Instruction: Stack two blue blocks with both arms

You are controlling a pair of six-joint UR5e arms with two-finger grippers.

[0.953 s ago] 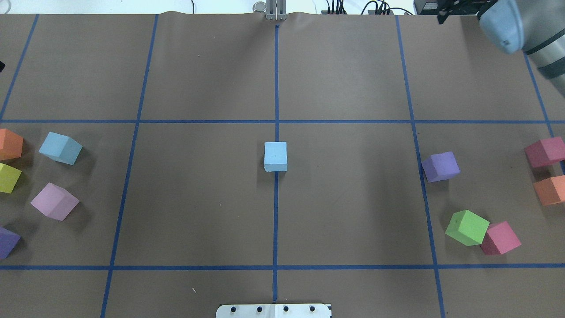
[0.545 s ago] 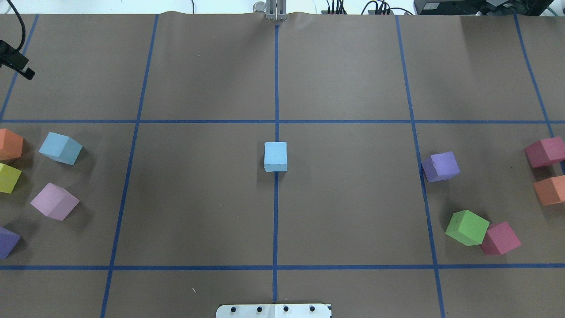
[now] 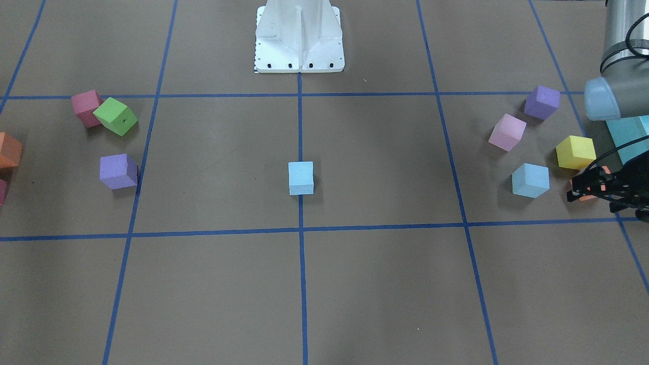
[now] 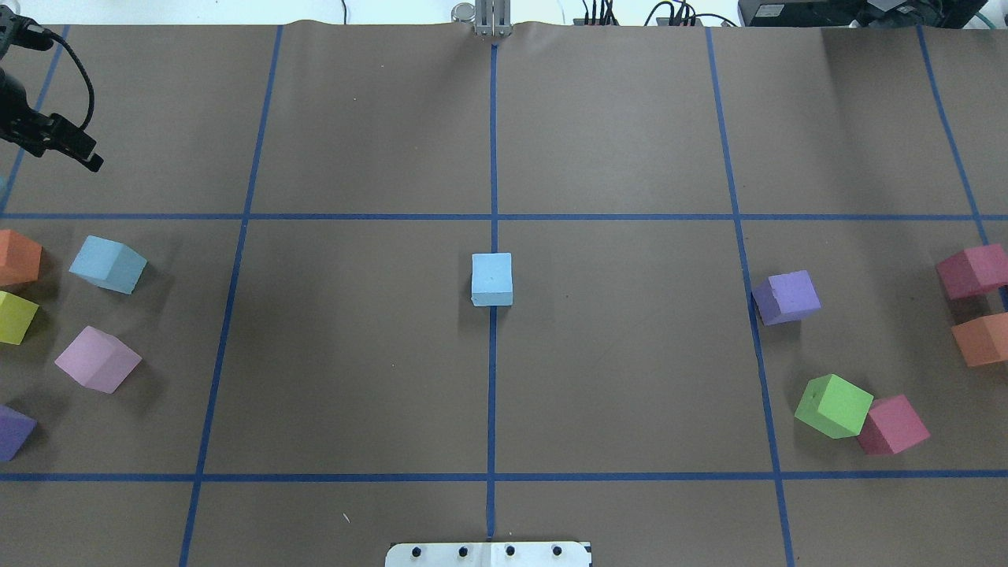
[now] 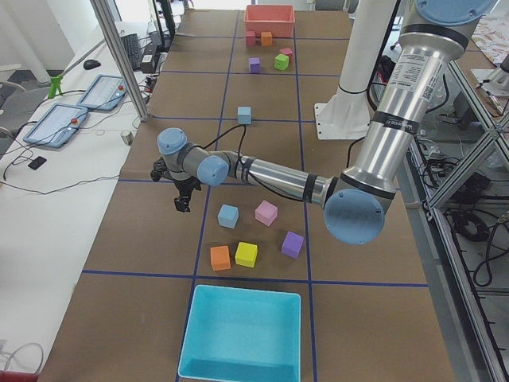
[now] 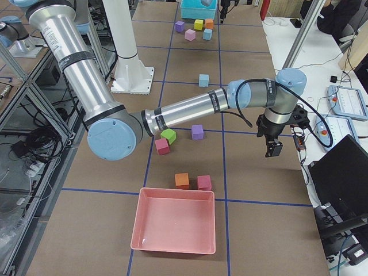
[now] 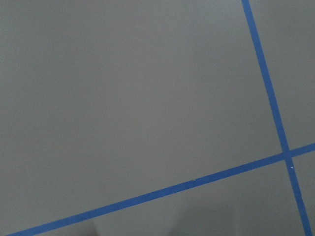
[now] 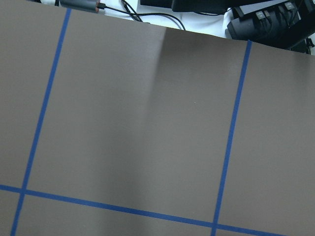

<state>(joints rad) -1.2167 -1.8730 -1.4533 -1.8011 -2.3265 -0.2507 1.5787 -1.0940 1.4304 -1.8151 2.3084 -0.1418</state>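
Observation:
One pale blue block (image 4: 491, 279) sits at the table's middle on the centre line, also in the front view (image 3: 300, 178). The second blue block (image 4: 108, 264) lies on the left among other cubes, on the right in the front view (image 3: 530, 180). My left gripper (image 4: 71, 150) hovers beyond that block, near the table's left edge; in the front view (image 3: 592, 203) its fingers look spread and empty. My right gripper (image 6: 275, 148) shows only in the exterior right view, over bare table far from the blocks; it is open.
Orange (image 4: 17, 257), yellow (image 4: 16, 316), pink (image 4: 98, 359) and purple (image 4: 14, 431) cubes surround the left blue block. Purple (image 4: 786, 297), green (image 4: 833, 405), red and orange cubes lie on the right. A turquoise box (image 5: 242, 334) and a pink tray (image 6: 175, 221) stand at the table's ends.
The right arm has left the overhead view's top right corner. The left gripper has come in at the top left and moved toward the left group of cubes.

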